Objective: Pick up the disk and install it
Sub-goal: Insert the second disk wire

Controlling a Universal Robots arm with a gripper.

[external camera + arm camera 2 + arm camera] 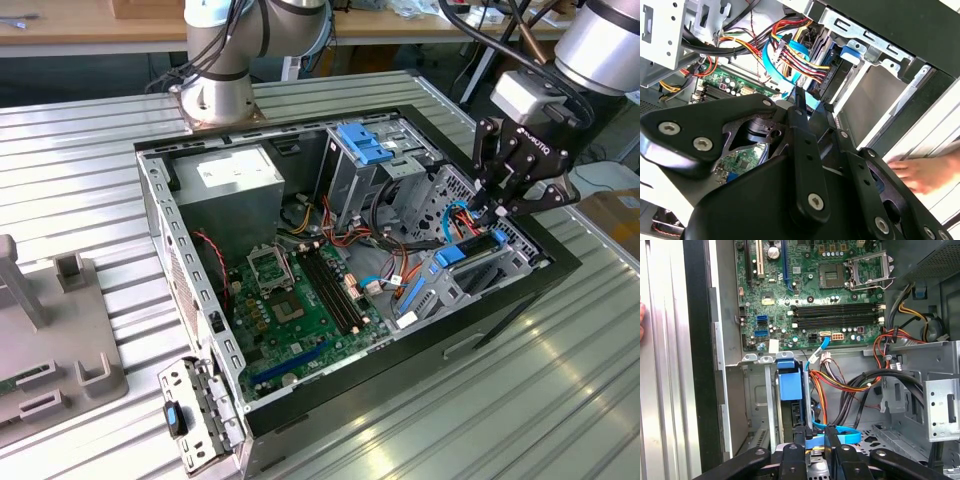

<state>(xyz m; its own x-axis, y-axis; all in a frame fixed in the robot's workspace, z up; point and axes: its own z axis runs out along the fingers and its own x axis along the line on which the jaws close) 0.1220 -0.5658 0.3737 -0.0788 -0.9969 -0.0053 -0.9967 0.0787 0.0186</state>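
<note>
Item: open computer case (150, 190), lying on its side on a ribbed metal table (80, 160), its black outer rim facing up.

Arm: one silver-jointed robot arm is entering from the upper corner on the exterior view's right, its wrist angling downward and its black gripper (497, 212) pointing into the drive-bay corner of the case. A second arm base (215, 95) is standing behind the case.

Gripper: in the first wrist view the gripper (814, 437) is showing two narrow black fingers (798, 440) standing close together with a slim gap, a strip of blue plastic sitting between them. Whether they are actually clamping it, or merely flanking it, cannot be told. In the second wrist view the gripper (812, 104) is reaching toward the bay, its black linkage bars spreading toward the camera.

Disk: the disk (790, 385) is sitting edge-on in the metal drive bay (757, 390) just ahead of the fingertips, its bright blue end tab showing; in the exterior view the disk (452, 254) is lying in the bay near the case's front corner, directly below the gripper.

Surroundings: green motherboard (300, 300) on the case floor; bundled coloured wires (840, 382) beside the bay; a light-blue latch plate (362, 143) on the rear cage; a blurred person's hand (925, 172) resting outside the case.
</note>
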